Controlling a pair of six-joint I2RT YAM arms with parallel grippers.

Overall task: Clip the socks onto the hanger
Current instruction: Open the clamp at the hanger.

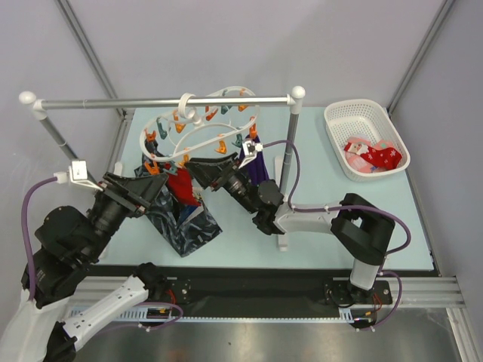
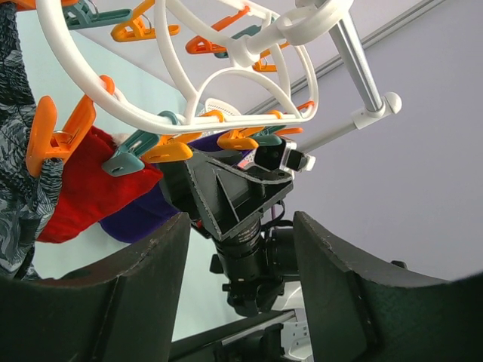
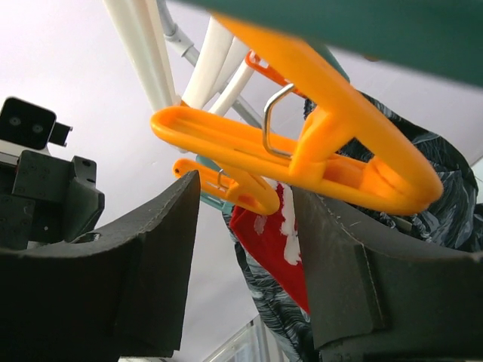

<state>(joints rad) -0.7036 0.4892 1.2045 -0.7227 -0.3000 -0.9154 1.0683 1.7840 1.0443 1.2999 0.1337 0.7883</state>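
Pale teal tabletop, grey walls. Bright red sock, knit with white marks, hangs limp under the near-left side of the white plastic double-ring hanger, between both arms. It looks pinned by 1 peg, but which peg is not clear. Hanger has hard glossy rings and a hook over the grey metal rail, with orange and teal pegs dangling all round.

Big orange plastic clothespin with a wire spring sits just ahead of the right gripper. Its jaws stand partly apart, nothing clamped between the matte black pads; cannot tell if they touch the peg. Opposite, the left gripper sits high facing the sock, jaws about halfway apart, empty.

Step, as I judge it: either the end of clipping this red sock or lining up on a peg for the next 1. Next move likely needs a square squeeze on the peg's 2 handle ends, or a retreat to fetch another sock.

Dark navy marbled cloth and plain purple cloth hang beside the sock, both soft and draped. White lattice plastic basket, far right and well apart, holds 2 or more crumpled red and salmon-pink socks.
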